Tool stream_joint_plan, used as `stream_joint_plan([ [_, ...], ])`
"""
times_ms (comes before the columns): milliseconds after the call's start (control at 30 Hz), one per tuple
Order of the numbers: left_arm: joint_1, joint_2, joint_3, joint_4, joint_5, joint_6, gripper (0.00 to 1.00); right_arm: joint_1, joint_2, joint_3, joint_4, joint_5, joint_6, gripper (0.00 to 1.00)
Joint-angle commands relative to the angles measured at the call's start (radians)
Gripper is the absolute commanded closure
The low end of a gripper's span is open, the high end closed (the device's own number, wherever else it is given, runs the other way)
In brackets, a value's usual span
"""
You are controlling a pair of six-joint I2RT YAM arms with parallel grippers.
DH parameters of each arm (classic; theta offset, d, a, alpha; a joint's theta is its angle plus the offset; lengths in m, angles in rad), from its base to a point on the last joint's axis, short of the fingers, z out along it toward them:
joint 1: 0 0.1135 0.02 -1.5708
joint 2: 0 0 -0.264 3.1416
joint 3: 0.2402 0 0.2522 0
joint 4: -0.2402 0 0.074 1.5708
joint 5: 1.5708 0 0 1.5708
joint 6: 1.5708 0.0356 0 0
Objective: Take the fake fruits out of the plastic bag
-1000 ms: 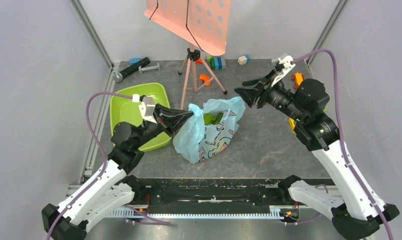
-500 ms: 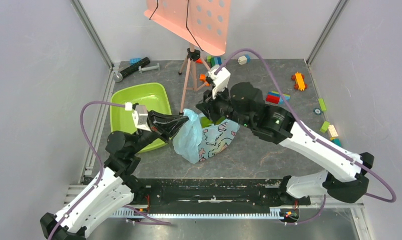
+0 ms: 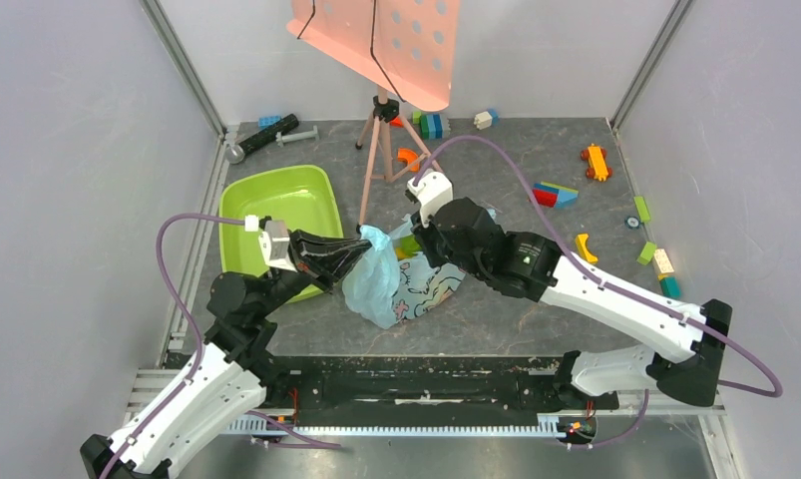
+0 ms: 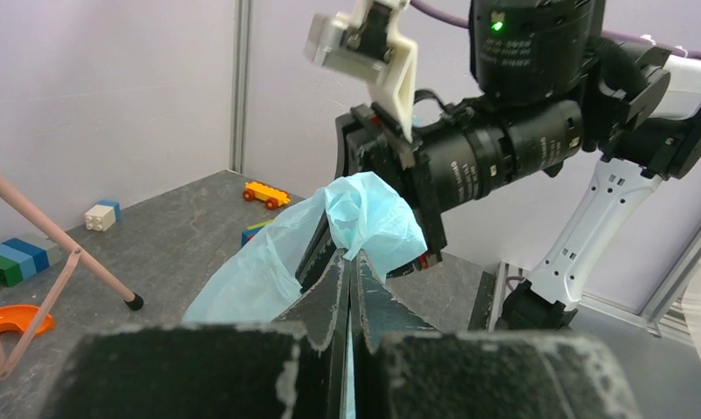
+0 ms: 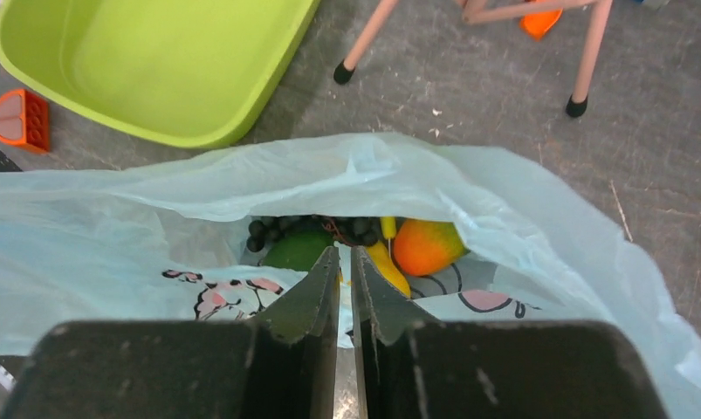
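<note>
Left gripper (image 4: pixel 348 262): fingers pressed together, pinching a fold of the light-blue plastic bag (image 4: pixel 368 218), which bunches up above the tips. Right arm (image 4: pixel 504 148) just behind the bag, black wrist, green light lit. Grey floor (image 4: pixel 181 227), far left: pink tripod leg (image 4: pixel 58 240), blue-green bricks (image 4: pixel 15 257), white cube (image 4: pixel 98 216). Farther back, a yellow toy car (image 4: pixel 266 194).

Pale lilac-grey walls (image 3: pixel 67 150) enclose a dark, mottled grey tabletop (image 3: pixel 496 324); aluminium posts (image 3: pixel 182 65) rise at both back corners under even light.
</note>
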Motion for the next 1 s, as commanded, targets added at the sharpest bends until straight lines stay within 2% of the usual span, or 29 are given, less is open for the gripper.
stream_joint_plan([
  [0, 0.003, -0.007, -0.007, 0.026, 0.056, -0.002, 0.98, 0.002, 0.006, -0.033, 0.052, -0.019, 0.023, 0.88],
  [267, 0.003, -0.083, -0.059, 0.011, 0.121, 0.004, 0.98, -0.059, 0.019, -0.164, 0.178, -0.079, 0.043, 0.89],
  [467, 0.003, -0.206, -0.113, -0.079, 0.086, 0.018, 0.97, -0.064, 0.001, -0.300, 0.203, -0.153, 0.058, 0.88],
  [733, 0.003, -0.432, -0.177, -0.228, -0.072, 0.003, 0.89, -0.064, -0.164, -0.540, 0.193, -0.135, 0.121, 0.88],
  [967, 0.002, -0.585, -0.208, -0.326, -0.070, -0.011, 0.88, -0.064, -0.312, -0.715, 0.271, -0.152, 0.165, 0.87],
])
